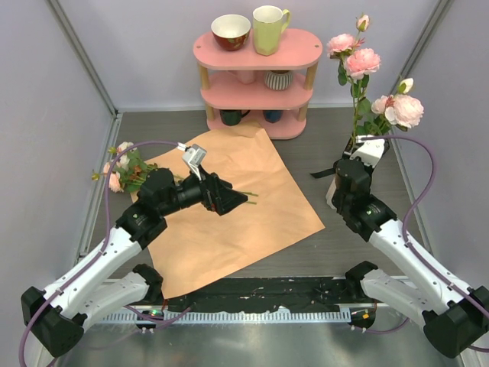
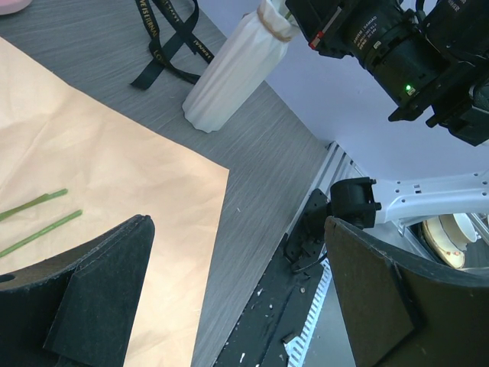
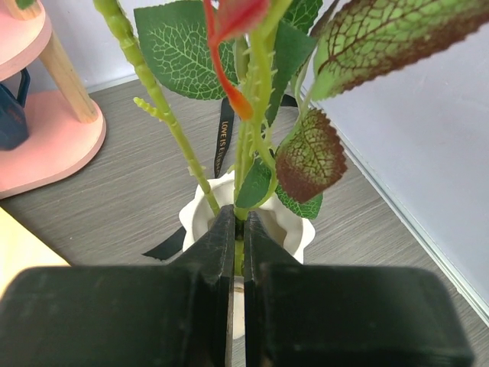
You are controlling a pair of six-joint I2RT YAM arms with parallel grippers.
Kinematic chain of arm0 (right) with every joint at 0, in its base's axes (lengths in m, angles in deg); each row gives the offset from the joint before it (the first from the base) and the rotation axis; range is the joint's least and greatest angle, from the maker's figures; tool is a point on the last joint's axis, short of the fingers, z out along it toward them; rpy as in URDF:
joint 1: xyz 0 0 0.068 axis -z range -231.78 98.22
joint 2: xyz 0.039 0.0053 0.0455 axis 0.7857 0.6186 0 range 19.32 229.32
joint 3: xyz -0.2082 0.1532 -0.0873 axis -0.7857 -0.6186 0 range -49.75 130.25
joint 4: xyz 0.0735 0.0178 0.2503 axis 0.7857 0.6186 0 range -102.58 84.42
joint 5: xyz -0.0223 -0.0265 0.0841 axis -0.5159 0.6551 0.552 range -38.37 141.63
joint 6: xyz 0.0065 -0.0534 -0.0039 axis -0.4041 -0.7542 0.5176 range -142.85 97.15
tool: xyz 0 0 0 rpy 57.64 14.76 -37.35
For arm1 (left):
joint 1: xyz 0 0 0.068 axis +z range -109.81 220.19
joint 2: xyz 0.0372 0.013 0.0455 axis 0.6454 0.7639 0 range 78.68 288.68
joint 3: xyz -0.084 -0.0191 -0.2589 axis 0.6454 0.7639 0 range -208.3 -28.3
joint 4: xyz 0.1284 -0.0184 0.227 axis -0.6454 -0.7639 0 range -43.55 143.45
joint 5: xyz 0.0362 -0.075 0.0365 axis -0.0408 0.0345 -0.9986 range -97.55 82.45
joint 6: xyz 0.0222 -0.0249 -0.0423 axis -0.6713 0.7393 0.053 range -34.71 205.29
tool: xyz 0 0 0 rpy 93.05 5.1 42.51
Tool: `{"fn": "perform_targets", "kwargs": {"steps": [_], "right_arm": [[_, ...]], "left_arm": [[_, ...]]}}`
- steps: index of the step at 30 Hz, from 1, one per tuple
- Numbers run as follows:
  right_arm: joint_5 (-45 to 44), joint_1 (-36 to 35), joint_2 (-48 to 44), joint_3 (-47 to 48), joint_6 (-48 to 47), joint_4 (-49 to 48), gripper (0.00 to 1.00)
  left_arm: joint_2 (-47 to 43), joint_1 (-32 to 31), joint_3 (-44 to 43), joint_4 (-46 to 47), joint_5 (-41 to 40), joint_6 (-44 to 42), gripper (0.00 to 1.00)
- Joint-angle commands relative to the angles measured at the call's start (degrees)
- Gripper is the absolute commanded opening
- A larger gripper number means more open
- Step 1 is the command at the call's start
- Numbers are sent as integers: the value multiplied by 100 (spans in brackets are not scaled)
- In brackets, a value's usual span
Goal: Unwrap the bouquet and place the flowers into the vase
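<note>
Flower stems (image 3: 172, 126) crowd the vase (image 3: 197, 218) mouth; open room above the paper (image 1: 229, 222).

Brightly and evenly lit from overhead, with only soft, faint shadows on the paper (image 1: 252, 222) and table (image 1: 298, 153). Sharp throughout from the top camera, slightly bowed toward the corners. From the left wrist, crisp on the vase (image 2: 237, 65) and paper creases, a little soft on the near fingers (image 2: 99, 298). From the right wrist, sharp on leaf veins (image 3: 191, 46) and stems (image 3: 172, 122), smooth and featureless on the black fingers (image 3: 153, 313).
</note>
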Motion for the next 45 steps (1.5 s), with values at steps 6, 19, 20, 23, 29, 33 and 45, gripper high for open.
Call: {"fn": "perform_targets", "kwargs": {"steps": [6,19,20,23,29,33,45], "right_arm": [[-95,19,-303,158,285,-45,13],[344,19,-585,527,540,754,40],[388,19,-594,562,575,825,47],[660,10,-716,729,654,1159,54],[1187,19,-980,1150,891,2152,62],[1592,19,-1173,1650,988,2732,68],[5807,19,-1369,1908,522,2532,69]], "left_arm": [[-1,-29,-27,240,100,-5,97],[69,-29,-35,240,82,-5,97],[69,-29,-44,231,47,-5,97],[78,-29,-44,179,-14,-23,97],[139,-29,-35,126,-146,-49,97],[227,-29,-62,126,-260,-40,97],[289,523,-107,-1271,-3169,969,99]]}}
